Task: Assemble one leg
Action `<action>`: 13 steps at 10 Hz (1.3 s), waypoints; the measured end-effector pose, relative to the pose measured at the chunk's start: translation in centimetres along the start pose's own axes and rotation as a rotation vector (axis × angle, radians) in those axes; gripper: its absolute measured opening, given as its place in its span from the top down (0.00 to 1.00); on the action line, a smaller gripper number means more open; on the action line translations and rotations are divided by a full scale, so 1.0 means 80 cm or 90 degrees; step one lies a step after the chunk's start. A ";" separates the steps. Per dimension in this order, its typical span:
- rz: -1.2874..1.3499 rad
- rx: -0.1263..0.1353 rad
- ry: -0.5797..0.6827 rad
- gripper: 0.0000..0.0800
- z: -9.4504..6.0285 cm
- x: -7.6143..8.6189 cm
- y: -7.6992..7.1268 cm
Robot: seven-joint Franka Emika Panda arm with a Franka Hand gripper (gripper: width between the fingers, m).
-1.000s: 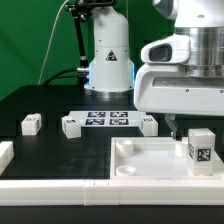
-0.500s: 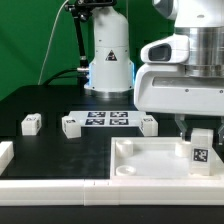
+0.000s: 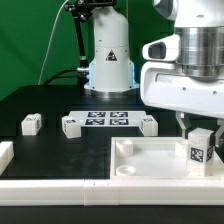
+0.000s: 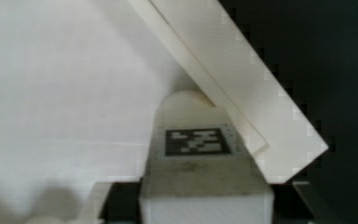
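Leg (image 3: 199,150) stands upright at the right side of the exterior view, a small white post with its black-and-white tag facing the camera, set down in the near right corner of the large white tabletop (image 3: 140,160). The gripper (image 3: 199,128) hangs directly over it; one grey finger (image 3: 183,124) shows just left of the post's upper part, and the post's top sits right under the white gripper body. The wrist view shows the same leg (image 4: 197,140) from above, its tag plain, standing between the two finger pads at the edge of that picture, with the tabletop's raised rim (image 4: 229,70) running diagonally past it and the flat white inner surface beside it. The jaws look closed against the leg's sides, grasping it, though the exact contact is hard to see in the blur.

On the black table (image 3: 50,150), well to the left and farther back, the marker board (image 3: 105,119) lies flat with its row of tags. Three other small white tagged legs lie around it: one far left (image 3: 32,124), one touching the board's left end (image 3: 71,125), one just beside its right end (image 3: 149,124). A white rail (image 3: 50,190) runs along the near edge of the table. The arm's white base (image 3: 108,55) stands at the far side before a green backdrop.
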State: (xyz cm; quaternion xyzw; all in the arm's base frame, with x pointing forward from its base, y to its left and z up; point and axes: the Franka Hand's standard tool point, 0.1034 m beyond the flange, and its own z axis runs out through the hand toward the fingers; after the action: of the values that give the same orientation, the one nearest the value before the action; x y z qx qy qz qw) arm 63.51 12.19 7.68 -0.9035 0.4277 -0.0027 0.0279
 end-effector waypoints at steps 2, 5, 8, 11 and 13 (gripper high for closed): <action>0.119 0.000 0.001 0.64 0.000 -0.001 -0.001; 0.332 0.006 -0.003 0.64 0.000 -0.001 -0.001; 0.532 0.015 -0.007 0.64 0.000 -0.001 -0.003; 0.630 0.024 -0.007 0.64 0.000 -0.001 -0.004; 0.619 0.025 -0.006 0.64 0.000 0.000 -0.004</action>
State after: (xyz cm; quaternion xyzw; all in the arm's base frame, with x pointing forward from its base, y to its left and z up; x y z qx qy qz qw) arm 63.76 12.43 7.69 -0.5980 0.8002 0.0068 0.0450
